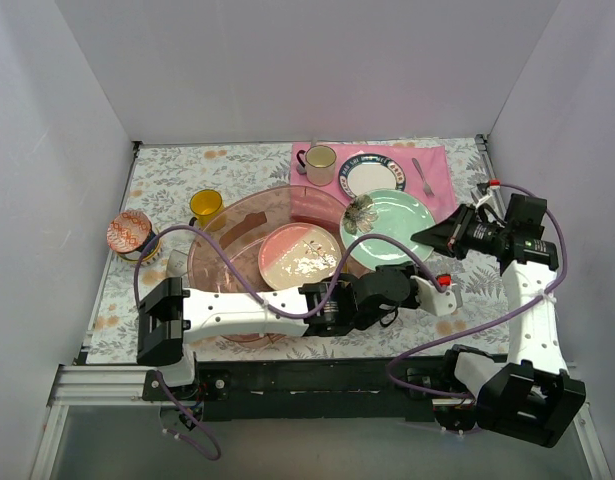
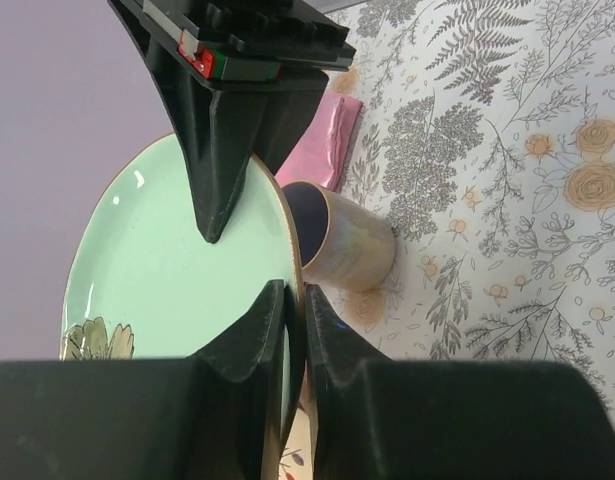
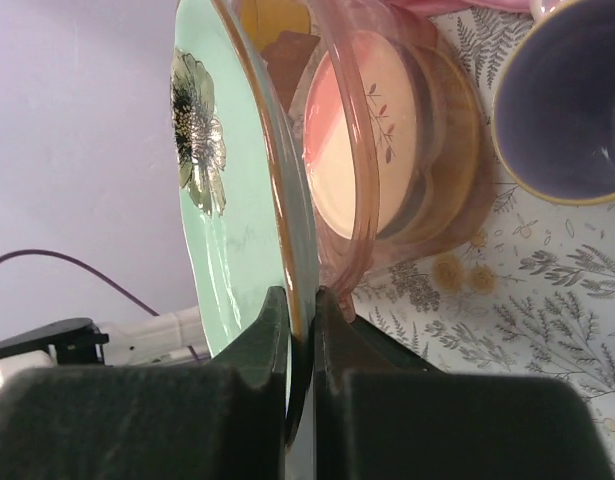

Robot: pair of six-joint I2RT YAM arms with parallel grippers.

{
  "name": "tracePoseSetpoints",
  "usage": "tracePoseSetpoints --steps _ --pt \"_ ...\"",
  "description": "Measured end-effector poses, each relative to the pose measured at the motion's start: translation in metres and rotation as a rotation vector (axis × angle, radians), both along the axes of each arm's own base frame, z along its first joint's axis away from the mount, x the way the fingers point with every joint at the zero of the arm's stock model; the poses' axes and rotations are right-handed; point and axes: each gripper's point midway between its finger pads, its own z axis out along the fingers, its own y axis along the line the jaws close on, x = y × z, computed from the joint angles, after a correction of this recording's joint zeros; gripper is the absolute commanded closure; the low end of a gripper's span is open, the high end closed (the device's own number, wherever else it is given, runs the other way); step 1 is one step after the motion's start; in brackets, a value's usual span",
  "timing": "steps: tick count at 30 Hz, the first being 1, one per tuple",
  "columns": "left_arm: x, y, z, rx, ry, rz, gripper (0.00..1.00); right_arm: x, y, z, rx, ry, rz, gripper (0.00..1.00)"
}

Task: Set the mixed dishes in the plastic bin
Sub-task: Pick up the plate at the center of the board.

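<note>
Two pincers clamp the large mint-green plate (image 1: 392,222) by its rim: left gripper (image 2: 295,300) at six o'clock, right gripper (image 3: 302,300) at three. Mismatched pulls could wrench it loose against the plastic bin (image 3: 367,170).

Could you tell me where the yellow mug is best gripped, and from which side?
I would take the yellow mug by its rim from above, one of the jaws inside, one outside: it stands upright, mouth open, and the bin lies close at its near side, crowding a sideways approach.
</note>
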Motion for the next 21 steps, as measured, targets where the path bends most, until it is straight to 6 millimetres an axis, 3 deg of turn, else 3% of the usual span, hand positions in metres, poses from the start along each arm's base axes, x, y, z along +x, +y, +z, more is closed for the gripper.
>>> tracePoseSetpoints --steps 1,2,4,5,10,14,18,21 --pt "0.000 0.000 0.000 -0.006 0.008 0.002 0.58 -0.001 0.000 0.000 0.015 0.016 -0.008 0.99" --pt "-0.001 -0.001 0.000 -0.019 0.022 0.002 0.42 -0.001 -0.001 0.000 0.024 0.021 -0.014 0.99" --pt "-0.004 -0.005 0.001 -0.056 0.060 -0.005 0.21 0.000 -0.004 -0.002 0.010 -0.018 -0.010 0.99" --pt "-0.006 -0.006 0.006 -0.089 0.083 -0.006 0.05 0.002 -0.005 -0.003 -0.003 -0.041 -0.010 0.99" --pt "-0.019 -0.006 0.042 -0.292 0.238 -0.034 0.02 0.009 -0.013 -0.002 -0.041 -0.155 -0.007 0.99" --pt "-0.024 0.007 0.080 -0.464 0.388 -0.064 0.02 0.006 -0.013 0.001 -0.038 -0.276 0.032 0.99" --pt "-0.004 0.042 0.113 -0.647 0.559 -0.063 0.02 -0.006 -0.006 0.000 0.006 -0.373 0.101 0.99" --pt "0.026 0.082 0.125 -0.790 0.685 -0.017 0.02 -0.012 -0.003 0.002 0.028 -0.426 0.146 0.99"
